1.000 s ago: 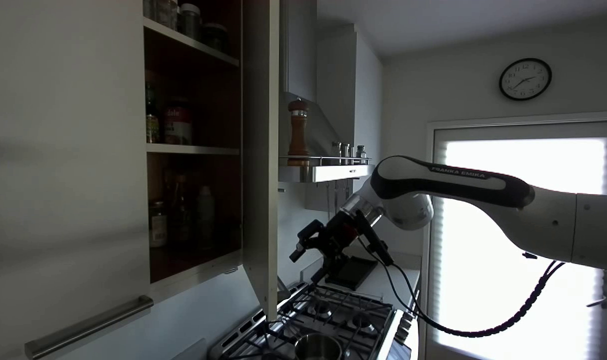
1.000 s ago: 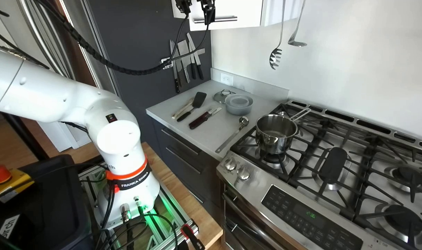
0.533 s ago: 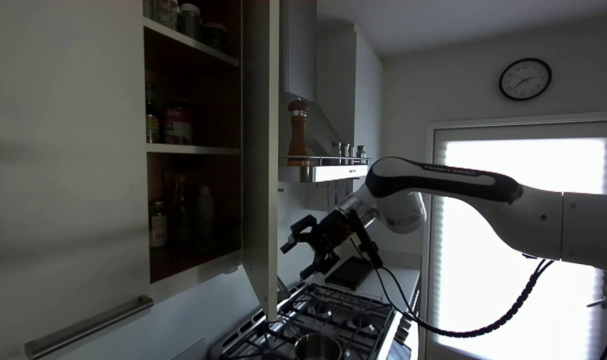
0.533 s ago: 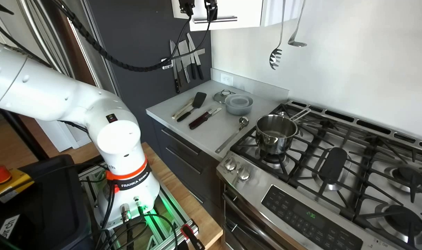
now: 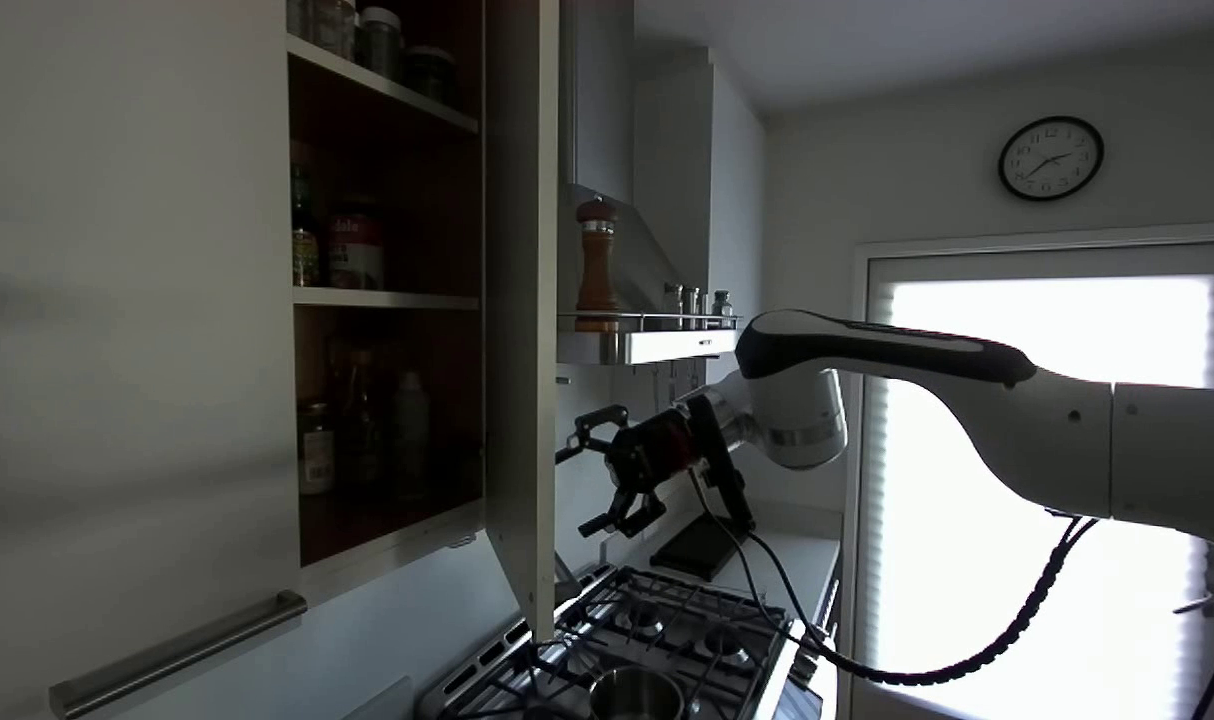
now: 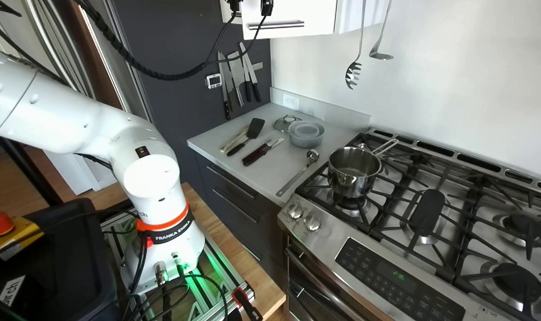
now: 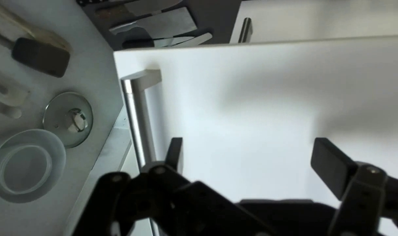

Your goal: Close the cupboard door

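Observation:
The cupboard door (image 5: 519,330) stands open, its edge toward the camera, in an exterior view. Its lower part (image 6: 310,13) and silver bar handle (image 6: 277,25) show at the top of an exterior view. In the wrist view the white outer face of the door (image 7: 251,98) fills the middle, with the handle (image 7: 138,121) at left. My gripper (image 5: 575,490) is open and empty, facing the door's outer face. In the wrist view the left finger of the gripper (image 7: 248,147) is just right of the handle. I cannot tell whether a finger touches the door.
A wider closed panel (image 5: 127,300) with its own bar handle stands beside the open shelves (image 5: 387,298) of jars and bottles. Below are the stove (image 6: 317,243) and a steel pot (image 6: 353,178). A hood rail (image 5: 667,346) holds a pepper mill (image 5: 597,255). Knives (image 6: 239,73) hang on the wall.
My gripper has moved left and up toward the door in an exterior view and tilted from pointing downward to more level. The door has not moved.

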Action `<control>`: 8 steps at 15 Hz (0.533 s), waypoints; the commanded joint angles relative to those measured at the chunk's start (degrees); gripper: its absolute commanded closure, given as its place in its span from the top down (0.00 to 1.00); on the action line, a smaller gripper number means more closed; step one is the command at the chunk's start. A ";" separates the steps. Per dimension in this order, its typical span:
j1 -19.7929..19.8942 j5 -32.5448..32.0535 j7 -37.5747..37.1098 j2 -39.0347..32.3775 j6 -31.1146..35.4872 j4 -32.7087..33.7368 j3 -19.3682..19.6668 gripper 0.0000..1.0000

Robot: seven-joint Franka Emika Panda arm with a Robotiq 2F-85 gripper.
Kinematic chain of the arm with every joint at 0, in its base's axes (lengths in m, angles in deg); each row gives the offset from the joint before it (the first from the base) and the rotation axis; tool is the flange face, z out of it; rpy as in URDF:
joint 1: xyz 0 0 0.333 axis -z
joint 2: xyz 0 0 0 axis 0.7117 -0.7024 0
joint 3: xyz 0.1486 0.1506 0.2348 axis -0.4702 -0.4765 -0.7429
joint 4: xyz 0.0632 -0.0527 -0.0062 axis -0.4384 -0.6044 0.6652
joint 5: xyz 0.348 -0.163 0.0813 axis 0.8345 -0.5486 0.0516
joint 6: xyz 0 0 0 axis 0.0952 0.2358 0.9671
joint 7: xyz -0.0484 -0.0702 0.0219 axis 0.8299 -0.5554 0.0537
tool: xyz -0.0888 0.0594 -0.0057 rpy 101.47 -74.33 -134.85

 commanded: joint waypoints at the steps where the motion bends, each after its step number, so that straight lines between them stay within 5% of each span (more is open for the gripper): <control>1: 1.08 8.07 -2.30 -1.01 1.34 -0.45 -0.95 1.00; 8: 1.74 19.43 -2.18 -1.12 2.62 -1.83 -2.91 1.00</control>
